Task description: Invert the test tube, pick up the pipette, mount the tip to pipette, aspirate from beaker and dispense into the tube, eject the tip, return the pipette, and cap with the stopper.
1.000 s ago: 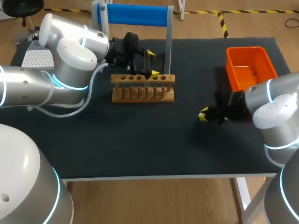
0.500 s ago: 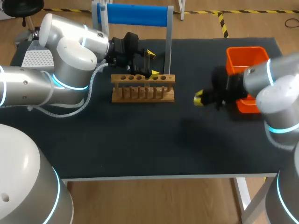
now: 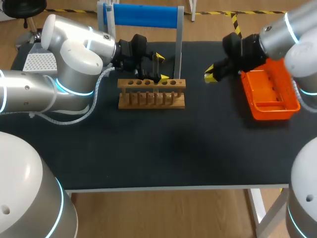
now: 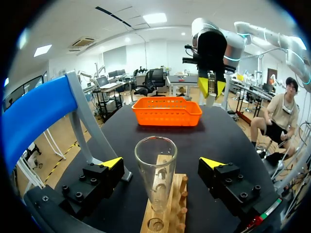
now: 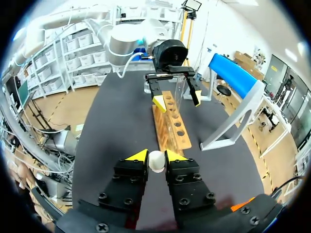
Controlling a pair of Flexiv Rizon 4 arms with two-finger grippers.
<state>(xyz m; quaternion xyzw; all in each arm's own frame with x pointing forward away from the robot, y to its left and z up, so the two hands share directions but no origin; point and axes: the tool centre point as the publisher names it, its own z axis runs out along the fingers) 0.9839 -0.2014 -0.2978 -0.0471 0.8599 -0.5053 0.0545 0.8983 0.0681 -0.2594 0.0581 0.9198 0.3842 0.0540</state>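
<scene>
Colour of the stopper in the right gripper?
White. The stopper shows best in the right wrist view.

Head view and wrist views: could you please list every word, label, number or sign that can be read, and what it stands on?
None: no readable text shows on the test tube, the wooden rack, the orange basket, the blue stand or the white stopper.

Head view looks down from behind; wrist views face each other, sharing the test tube (image 4: 155, 167).
</scene>
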